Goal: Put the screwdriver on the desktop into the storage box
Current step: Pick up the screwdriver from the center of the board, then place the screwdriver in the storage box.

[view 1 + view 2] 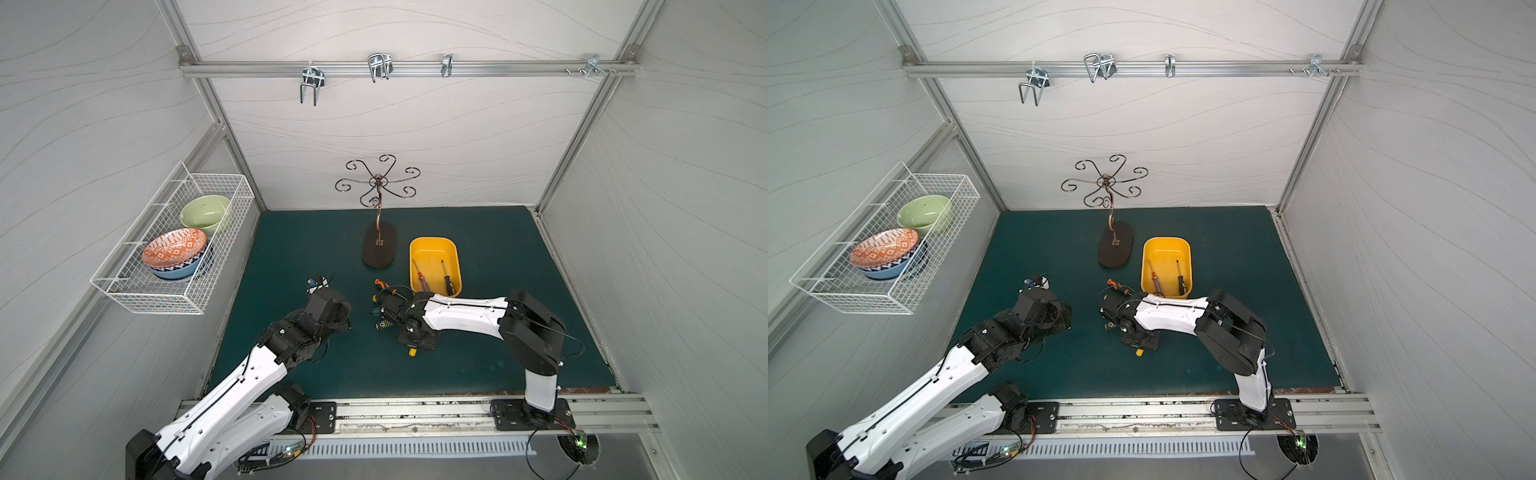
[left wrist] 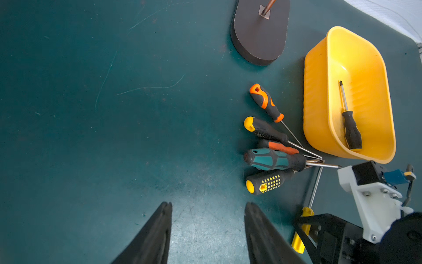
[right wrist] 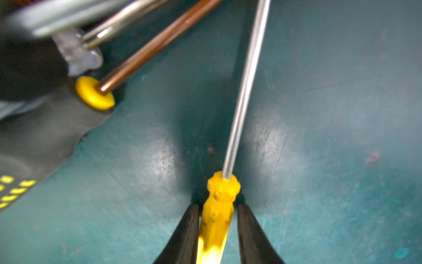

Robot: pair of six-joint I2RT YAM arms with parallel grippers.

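Note:
A yellow-handled screwdriver (image 3: 222, 189) lies on the teal desktop (image 1: 498, 270), its steel shaft pointing toward a pile of several other screwdrivers (image 2: 274, 158). My right gripper (image 3: 218, 206) is down at the desktop, its two black fingers open on either side of the yellow handle. In both top views the arm hides all but the handle's butt end (image 1: 412, 351). The yellow storage box (image 1: 434, 249) stands just beyond, with two screwdrivers (image 1: 448, 282) lying inside. My left gripper (image 2: 207, 203) hangs open over bare desktop to the left of the pile, holding nothing.
The dark oval base of a copper hook stand (image 1: 378, 249) sits left of the storage box. A white wire basket (image 1: 124, 291) holding bowls hangs on the left wall. Metal hooks (image 1: 379, 66) line the rail on the back wall.

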